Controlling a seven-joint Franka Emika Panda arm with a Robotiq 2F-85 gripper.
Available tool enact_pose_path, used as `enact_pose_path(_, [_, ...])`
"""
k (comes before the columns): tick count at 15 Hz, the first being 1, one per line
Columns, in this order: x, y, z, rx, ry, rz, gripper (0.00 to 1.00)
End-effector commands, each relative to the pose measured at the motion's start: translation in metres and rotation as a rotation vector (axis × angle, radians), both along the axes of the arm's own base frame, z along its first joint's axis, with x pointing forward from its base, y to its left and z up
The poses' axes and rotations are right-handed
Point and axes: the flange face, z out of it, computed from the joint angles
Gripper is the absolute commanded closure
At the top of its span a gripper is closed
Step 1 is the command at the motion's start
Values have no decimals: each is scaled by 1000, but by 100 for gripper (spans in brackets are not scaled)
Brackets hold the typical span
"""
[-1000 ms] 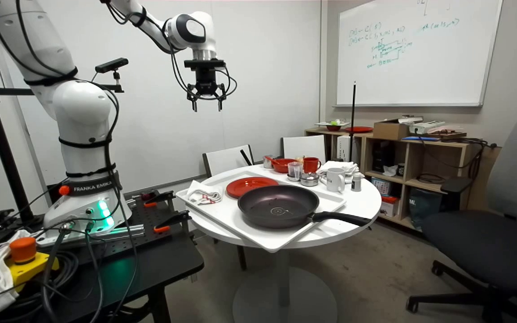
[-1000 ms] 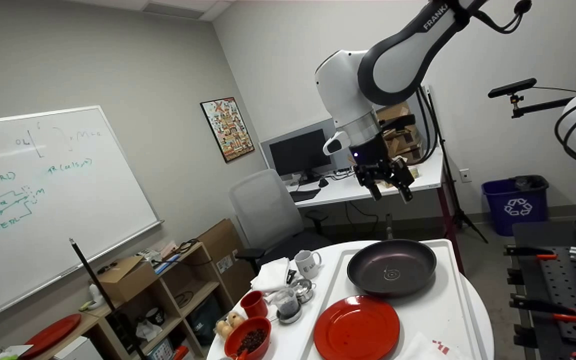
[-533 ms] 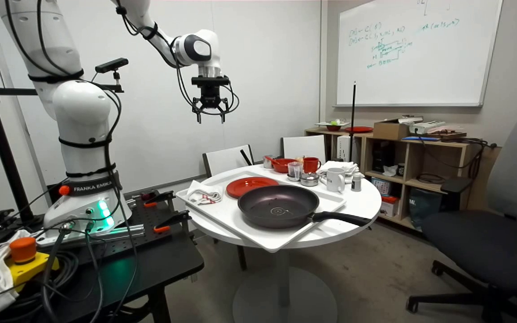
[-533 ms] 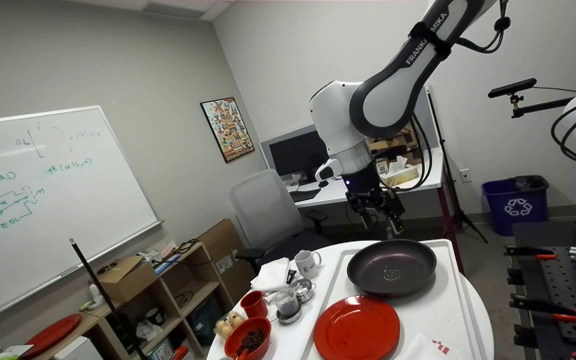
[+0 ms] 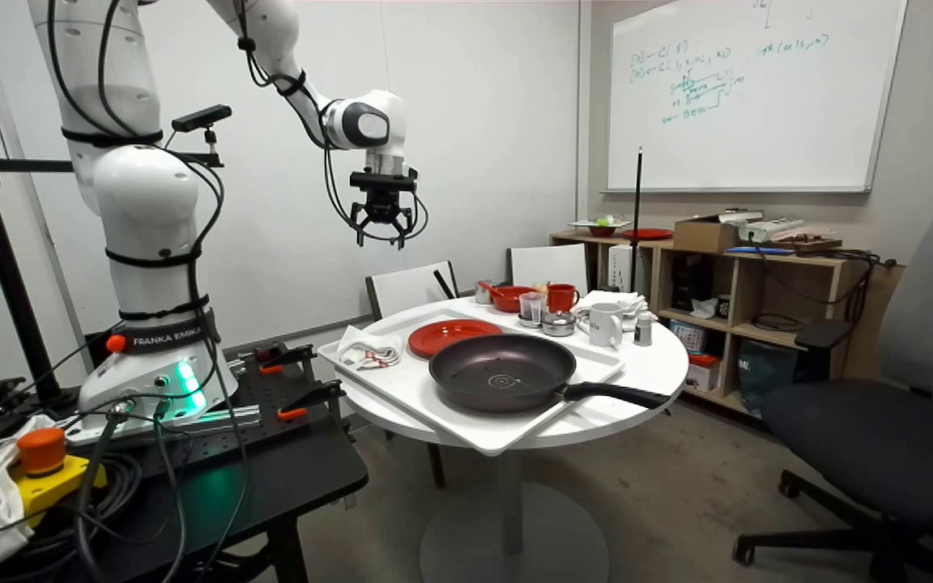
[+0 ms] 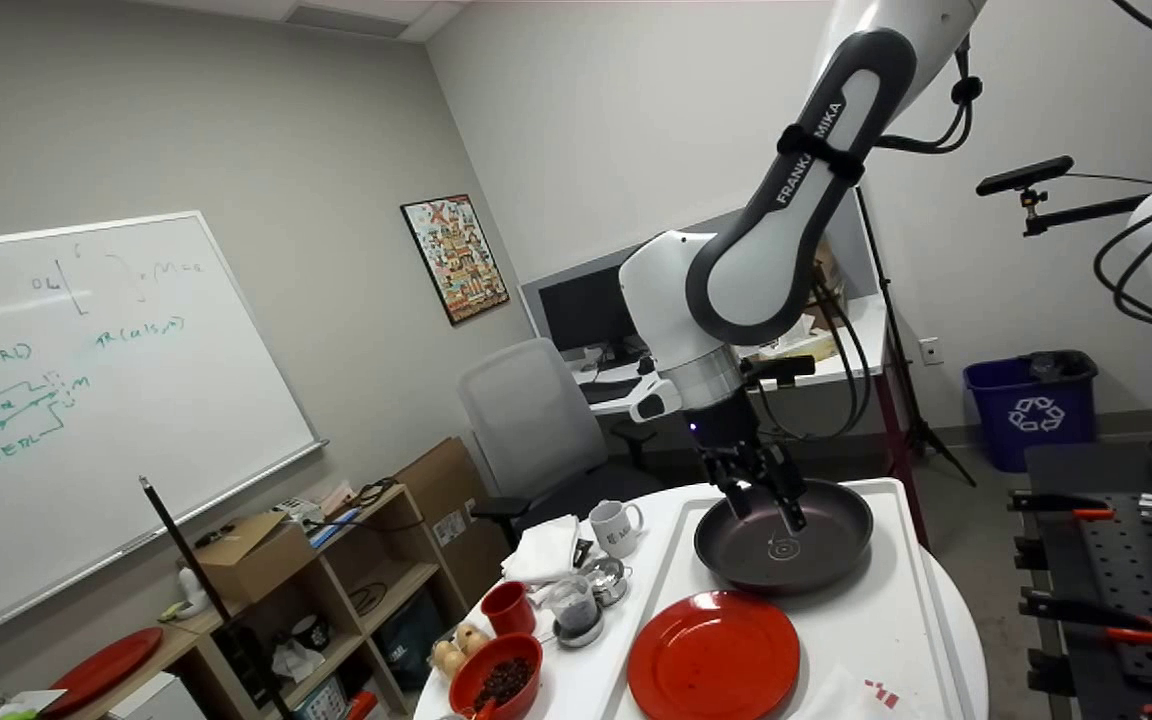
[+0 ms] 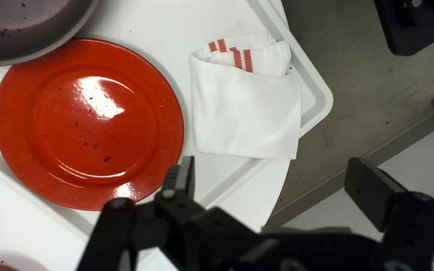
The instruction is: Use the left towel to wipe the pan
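- Pan (image 5: 505, 374): on the tray (image 5: 402, 397), dark specks (image 7: 2, 34) inside, its rim overlapping the red plate (image 7: 100, 128) in my wrist view.
- Striped towel (image 7: 245, 113), folded at the tray's corner: likely the one meant. I should centre over it, pinch several layers, and lift clear of the plate.
- My gripper (image 5: 380, 243): jaws spread wide, nothing held.
- Red bowl (image 6: 471, 668): dark bean-like bits (image 6: 506, 678) inside.
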Motion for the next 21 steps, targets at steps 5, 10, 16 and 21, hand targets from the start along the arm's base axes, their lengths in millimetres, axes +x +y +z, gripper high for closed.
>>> enact_pose_path(5, [1,-1,1,0,-1,-3,0])
enact_pose_path(10, [8,0,-14,10,8,22,0])
enact_pose_path(16, [0,7,-69,7,72,79,0])
enact_pose_path(21, [-19,22,-113,-12,88,127,0])
